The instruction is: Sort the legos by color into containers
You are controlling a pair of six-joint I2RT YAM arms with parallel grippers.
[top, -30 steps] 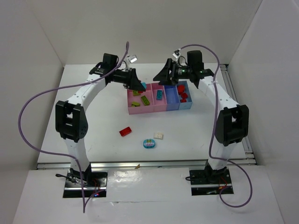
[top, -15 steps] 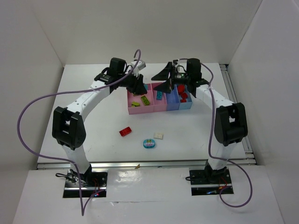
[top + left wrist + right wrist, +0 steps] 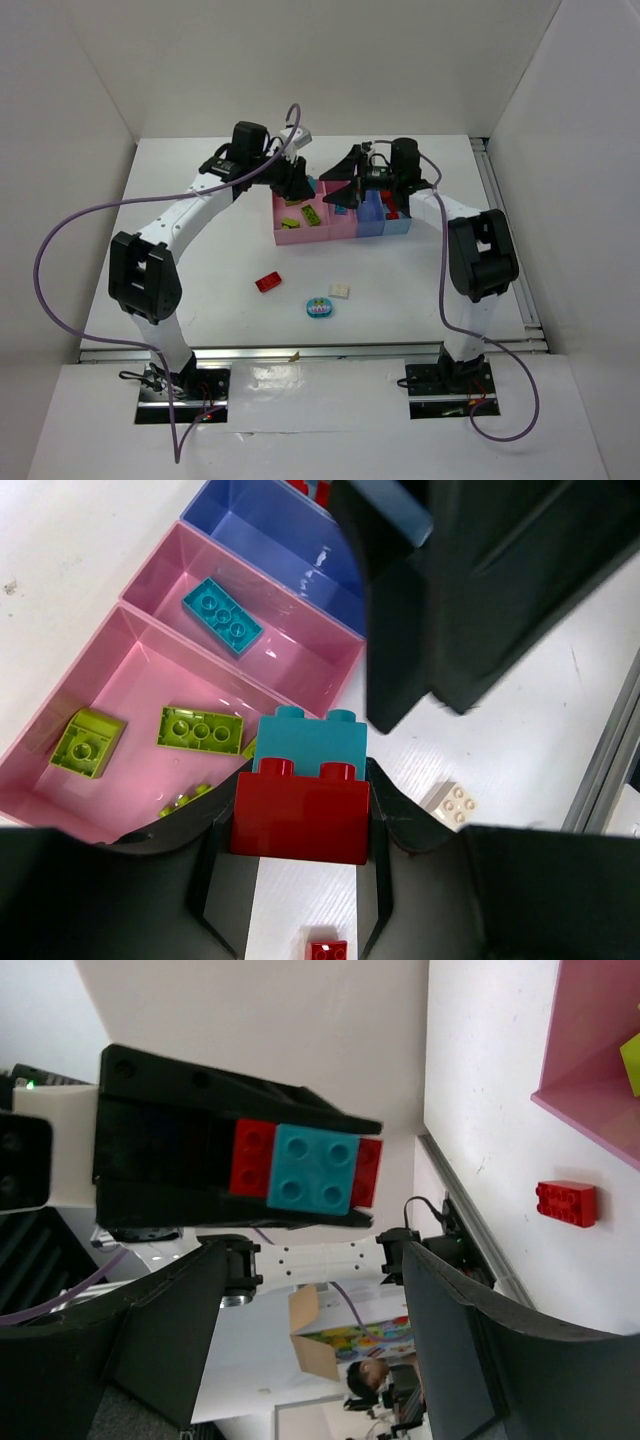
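Note:
My left gripper point(image 3: 298, 182) hovers over the back edge of the wide pink container point(image 3: 296, 236), shut on a red lego point(image 3: 300, 815) with a teal lego point(image 3: 305, 742) stuck to it. My right gripper point(image 3: 341, 186) is open and empty and faces the left one close by, above the narrow pink container point(image 3: 344, 225). In the right wrist view the red-and-teal pair point(image 3: 310, 1165) sits between the left gripper's fingers, beyond my open right gripper point(image 3: 320, 1330). Yellow-green legos point(image 3: 199, 726) lie in the wide pink container, and a teal lego point(image 3: 222, 618) lies in the narrow pink one.
A blue container point(image 3: 369, 216) and a light blue container point(image 3: 398, 222) with red legos stand to the right of the pink ones. Loose on the table in front are a red lego point(image 3: 267, 282), a cream-white lego point(image 3: 340, 291) and a teal-and-pink oval toy.
My left gripper has stayed roughly in place with the red-and-teal pair. My right gripper has moved left and lower until it faces the left one.

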